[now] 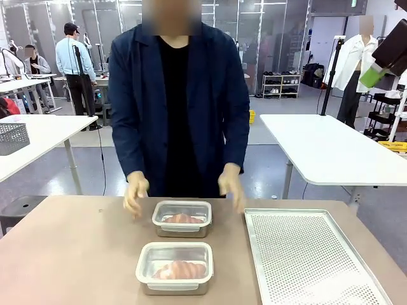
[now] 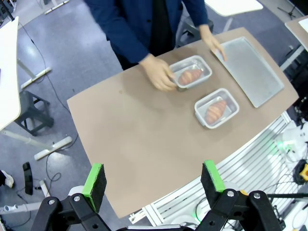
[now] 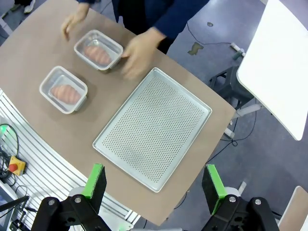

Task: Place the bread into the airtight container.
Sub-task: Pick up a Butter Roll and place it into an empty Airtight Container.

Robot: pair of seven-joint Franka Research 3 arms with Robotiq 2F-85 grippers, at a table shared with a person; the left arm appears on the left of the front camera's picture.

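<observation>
Two airtight containers (image 2: 192,71) (image 2: 216,107), each holding one bread (image 2: 216,110), are sitting far below both spread, empty end effectors (image 2: 153,182) (image 3: 155,182); one perforated tray (image 3: 153,127) alongside, person's hands (image 2: 158,73) nearby.

Brown table (image 1: 76,254): two clear containers (image 1: 175,267) (image 1: 182,218), each with bread, are set mid-table, one nearer; a perforated metal tray (image 1: 311,257) is laid at right.
</observation>
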